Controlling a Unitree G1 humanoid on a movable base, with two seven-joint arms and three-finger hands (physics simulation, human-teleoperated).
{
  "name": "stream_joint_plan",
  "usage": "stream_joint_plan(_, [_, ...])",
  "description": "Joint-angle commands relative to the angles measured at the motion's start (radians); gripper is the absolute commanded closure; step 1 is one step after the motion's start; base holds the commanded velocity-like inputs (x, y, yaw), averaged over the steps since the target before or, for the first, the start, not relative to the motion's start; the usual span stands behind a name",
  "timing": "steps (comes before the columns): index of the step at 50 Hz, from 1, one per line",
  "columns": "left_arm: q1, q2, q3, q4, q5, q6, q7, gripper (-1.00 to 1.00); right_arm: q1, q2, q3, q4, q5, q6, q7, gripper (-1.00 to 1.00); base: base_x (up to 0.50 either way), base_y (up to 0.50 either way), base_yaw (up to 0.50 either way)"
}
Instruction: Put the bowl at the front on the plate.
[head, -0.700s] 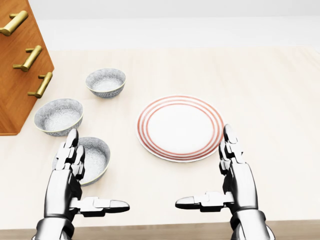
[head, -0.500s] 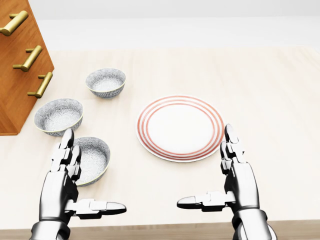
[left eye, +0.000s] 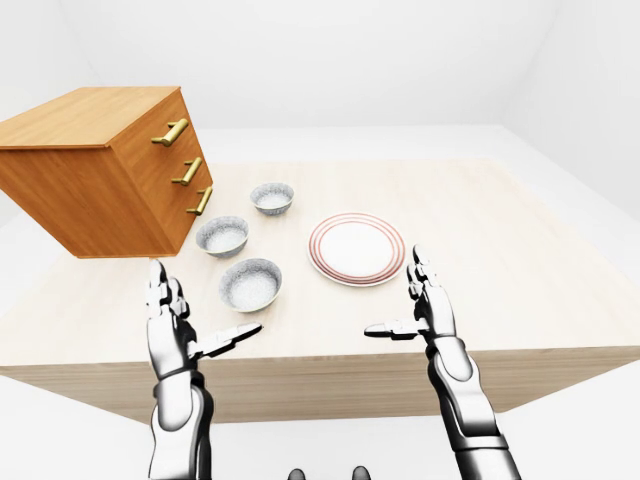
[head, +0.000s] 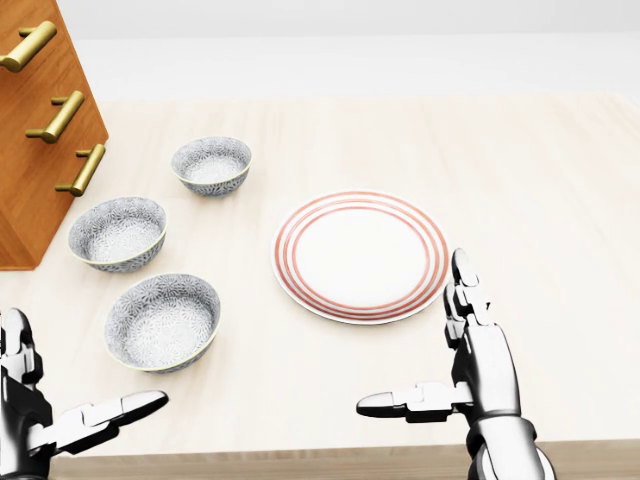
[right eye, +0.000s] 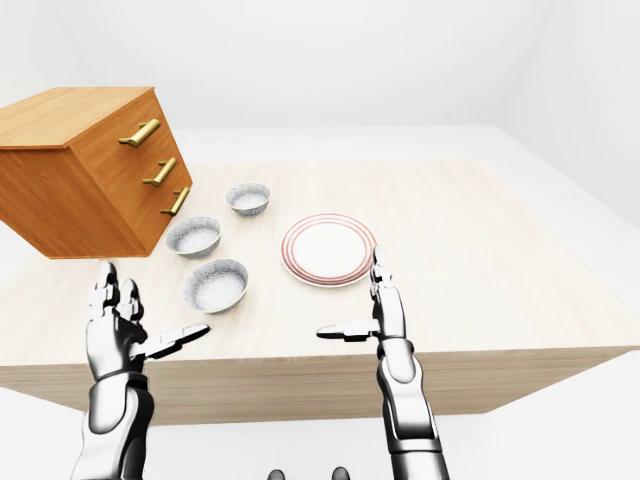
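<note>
Three grey patterned bowls stand in a row left of the red-ringed white plate (head: 360, 255). The bowl lowest in the head view (head: 163, 321) is nearest to me and stands upright and empty. In the bottom left corner of that view, my left hand (head: 88, 372) is open, fingers up and thumb pointing right. It is left of and below this bowl, apart from it. Just below the plate's right rim, my right hand (head: 415, 335) is open and holds nothing, thumb pointing left. The middle bowl (head: 117, 232) and the top bowl (head: 211, 164) lie further up the view.
A wooden chest of drawers (left eye: 110, 170) with brass handles stands on the table's left side, close to the two upper bowls. The pale wooden table (head: 520, 180) stretches to the right of the plate. Its near edge runs just under my hands.
My left hand has drawn left and down, off the nearest bowl, which now shows whole. The right hand, bowls and plate have hardly moved.
</note>
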Motion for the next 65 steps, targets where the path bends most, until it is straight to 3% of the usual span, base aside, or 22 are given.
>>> stream_joint_plan(1, [0.059, -0.023, 0.126, -0.063, -0.038, 0.004, 0.146, -1.00, 0.001, 0.000, -0.001, -0.002, -0.009, 0.007, -0.007, -1.00, 0.00, 0.00, 0.00])
stream_joint_plan(3, [0.063, -0.027, 0.147, -0.063, -0.030, 0.002, 0.169, -1.00, -0.001, -0.001, 0.000, 0.002, -0.009, 0.005, -0.006, -1.00, 0.00, 0.00, 0.00])
stream_joint_plan(4, [0.061, -0.041, 0.181, -0.050, -0.006, 0.025, 0.246, -1.00, 0.000, 0.000, 0.000, -0.002, -0.010, 0.010, -0.008, -1.00, 0.00, 0.00, 0.00])
stream_joint_plan(7, [0.068, -0.047, 0.224, -0.053, -0.049, 0.074, 0.288, -1.00, -0.003, -0.001, -0.003, 0.011, -0.006, 0.002, -0.006, -1.00, 0.00, 0.00, 0.00])
stream_joint_plan(9, [0.066, -0.048, 0.264, -0.036, -0.084, 0.069, 0.317, -1.00, 0.003, 0.002, 0.000, -0.014, -0.005, 0.019, -0.010, -1.00, 0.00, 0.00, 0.00])
stream_joint_plan(10, [0.056, -0.050, 0.284, -0.017, -0.098, 0.019, 0.339, -1.00, 0.002, 0.002, -0.002, -0.010, -0.006, 0.018, -0.012, -1.00, 0.00, 0.00, 0.00])
stream_joint_plan(11, [0.055, -0.047, 0.319, -0.019, -0.136, 0.023, 0.364, -1.00, 0.006, 0.003, -0.003, -0.023, -0.007, 0.028, -0.021, -1.00, 0.00, 0.00, 0.00])
stream_joint_plan(12, [0.073, -0.032, 0.331, -0.040, -0.167, 0.085, 0.337, -1.00, 0.001, 0.001, -0.005, -0.004, 0.019, 0.020, 0.007, -1.00, 0.00, 0.00, 0.00])
stream_joint_plan(13, [0.075, -0.031, 0.346, -0.041, -0.180, 0.104, 0.337, -1.00, 0.000, 0.001, -0.007, 0.002, 0.009, 0.010, -0.006, -1.00, 0.00, 0.00, 0.00])
stream_joint_plan(14, [0.058, -0.023, 0.382, 0.004, -0.178, 0.069, 0.363, -1.00, 0.002, 0.002, -0.005, -0.013, 0.008, 0.022, -0.009, -1.00, 0.00, 0.00, 0.00])
stream_joint_plan(15, [0.055, -0.016, 0.394, 0.021, -0.172, 0.058, 0.370, -1.00, 0.001, 0.001, -0.004, -0.011, 0.008, 0.022, -0.009, -1.00, 0.00, 0.00, 0.00])
stream_joint_plan(16, [0.070, -0.015, 0.408, -0.011, -0.197, 0.115, 0.370, -1.00, -0.002, 0.000, -0.004, -0.001, 0.003, 0.016, -0.011, -1.00, 0.00, 0.00, 0.00])
stream_joint_plan(17, [0.077, -0.016, 0.417, -0.023, -0.210, 0.120, 0.350, -1.00, -0.004, 0.000, -0.003, 0.003, 0.001, 0.017, -0.011, -1.00, 0.00, 0.00, 0.00])
stream_joint_plan(19, [0.068, -0.011, 0.471, -0.039, -0.264, 0.098, 0.343, -1.00, -0.007, -0.001, -0.001, 0.007, -0.004, 0.019, -0.013, -1.00, 0.00, 0.00, 0.00])
stream_joint_plan(21, [0.052, 0.001, 0.488, -0.016, -0.219, 0.087, 0.372, -1.00, -0.005, -0.001, -0.001, 0.006, -0.005, 0.017, -0.011, -1.00, 0.00, 0.00, 0.00])
stream_joint_plan(23, [0.050, 0.014, 0.511, 0.024, -0.236, 0.119, 0.372, -1.00, -0.003, 0.000, -0.001, 0.000, -0.007, 0.021, -0.013, -1.00, 0.00, 0.00, 0.00])
stream_joint_plan(26, [0.073, 0.010, 0.541, 0.028, -0.304, 0.120, 0.348, -1.00, -0.002, 0.000, 0.000, -0.009, -0.008, 0.028, -0.012, -1.00, 0.00, 0.00, 0.00])
stream_joint_plan(31, [0.064, 0.011, 0.548, 0.034, -0.303, 0.120, 0.372, -1.00, -0.001, -0.001, -0.003, 0.001, -0.011, 0.022, -0.016, -1.00, 0.00, 0.00, 0.00])
stream_joint_plan(38, [0.071, -0.005, 0.547, 0.011, -0.305, 0.120, 0.372, -1.00, 0.007, 0.003, 0.003, -0.033, -0.014, 0.054, -0.018, -1.00, 0.00, 0.00, 0.00])
stream_joint_plan(42, [0.062, 0.006, 0.544, 0.024, -0.305, 0.120, 0.372, -1.00, 0.009, 0.002, -0.003, -0.026, 0.001, 0.036, -0.011, -1.00, 0.00, 0.00, 0.00])
stream_joint_plan(43, [0.064, 0.005, 0.544, 0.020, -0.302, 0.120, 0.372, -1.00, 0.017, 0.004, 0.002, -0.051, -0.007, 0.055, -0.017, -1.00, 0.00, 0.00, 0.00])
stream_joint_plan(65, [0.066, 0.005, 0.545, 0.019, -0.308, 0.120, 0.372, -1.00, 0.016, 0.004, 0.005, -0.049, -0.008, 0.053, -0.012, -1.00, 0.00, 0.00, 0.00])
